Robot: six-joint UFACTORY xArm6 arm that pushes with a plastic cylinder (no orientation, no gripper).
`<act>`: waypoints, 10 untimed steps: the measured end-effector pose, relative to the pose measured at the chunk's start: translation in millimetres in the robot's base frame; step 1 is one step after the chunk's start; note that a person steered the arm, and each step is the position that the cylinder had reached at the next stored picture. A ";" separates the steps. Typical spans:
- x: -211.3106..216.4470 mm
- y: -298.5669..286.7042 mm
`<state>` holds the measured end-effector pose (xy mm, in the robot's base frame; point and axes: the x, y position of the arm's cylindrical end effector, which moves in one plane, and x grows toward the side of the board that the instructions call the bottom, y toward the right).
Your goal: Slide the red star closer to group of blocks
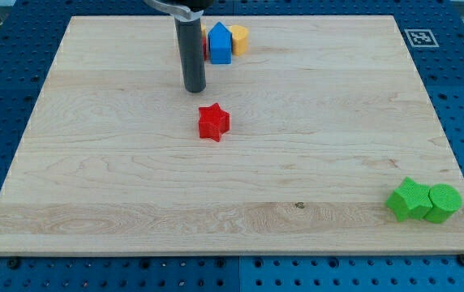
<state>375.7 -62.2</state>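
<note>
The red star [213, 122] lies on the wooden board [118, 162], a little left of the middle and in its upper half. My tip [195, 88] stands just above and to the left of the star, a short gap away, not touching it. Near the view's top a group of blocks sits close together: a blue house-shaped block [220, 44], a yellow block [238, 37] to its right, and a red block [205, 47] partly hidden behind the rod.
A green star-like block [409, 199] and a green cylinder [444, 202] sit touching near the board's bottom right corner. A printed marker tag [419, 36] lies off the board at the top right.
</note>
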 end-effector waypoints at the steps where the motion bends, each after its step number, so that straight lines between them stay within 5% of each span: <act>1: 16.0 0.0; 4: 100.5 -6.6; 6: 104.5 64.1; 10: 106.3 24.4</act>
<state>482.0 -37.8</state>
